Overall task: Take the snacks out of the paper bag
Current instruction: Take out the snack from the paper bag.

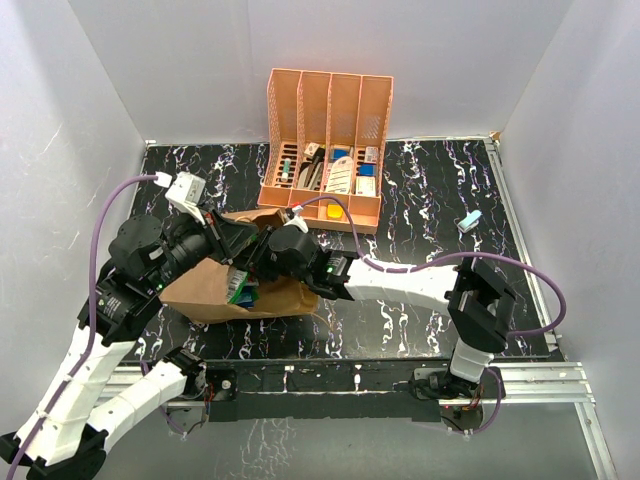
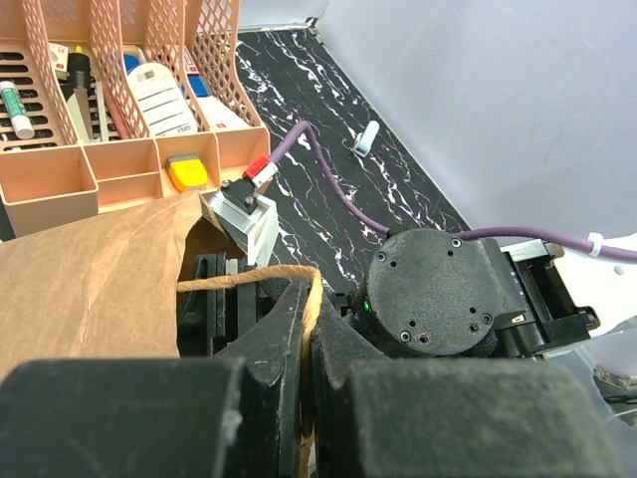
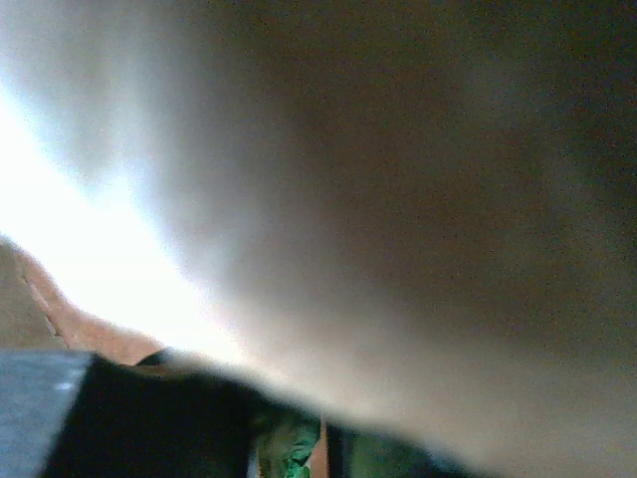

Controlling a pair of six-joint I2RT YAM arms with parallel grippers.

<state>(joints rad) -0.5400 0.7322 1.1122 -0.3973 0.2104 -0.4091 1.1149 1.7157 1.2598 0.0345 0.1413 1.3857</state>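
Note:
The brown paper bag (image 1: 195, 290) lies on its side at the left of the black marble table, mouth facing right. My left gripper (image 2: 307, 299) is shut on its twisted cord handle (image 2: 239, 279) and holds the mouth up. My right gripper's fingers are inside the bag; from above its dark body shows at the mouth. A green and blue snack (image 1: 240, 287) peeks out of the opening. In the blurred right wrist view a green snack (image 3: 289, 456) sits between the dark fingers (image 3: 169, 418), which stand close on it.
An orange four-slot organiser (image 1: 325, 140) with stationery stands at the back, just behind the bag. A small pale blue item (image 1: 468, 221) lies at the right of the table. White walls enclose the table on three sides.

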